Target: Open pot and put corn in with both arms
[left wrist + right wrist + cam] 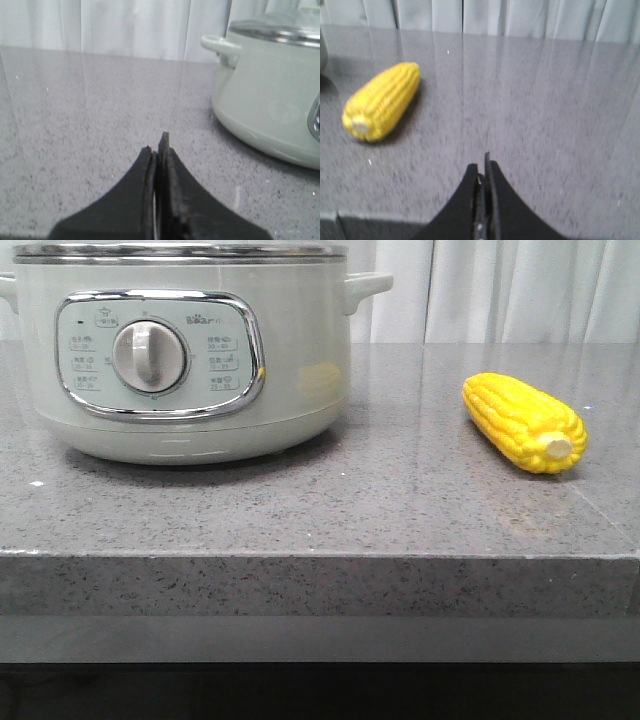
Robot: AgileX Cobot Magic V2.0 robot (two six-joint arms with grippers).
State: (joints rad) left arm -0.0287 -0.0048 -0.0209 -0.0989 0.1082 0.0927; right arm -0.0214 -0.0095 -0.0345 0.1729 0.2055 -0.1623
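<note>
Fingers of the left gripper [157,145] are pressed together on nothing, low over the grey stone countertop [400,510], with the pale-green pot [180,350] close beside them, its steel-rimmed lid [180,252] on. Those of the right gripper [484,167] are likewise closed and empty, near the corn [525,422], which lies on its side well apart from the pot, stub end toward the counter's front edge.

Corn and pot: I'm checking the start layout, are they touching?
Apart. The front view shows bare grey countertop between the pot and the corn, which lies well off to its right.
</note>
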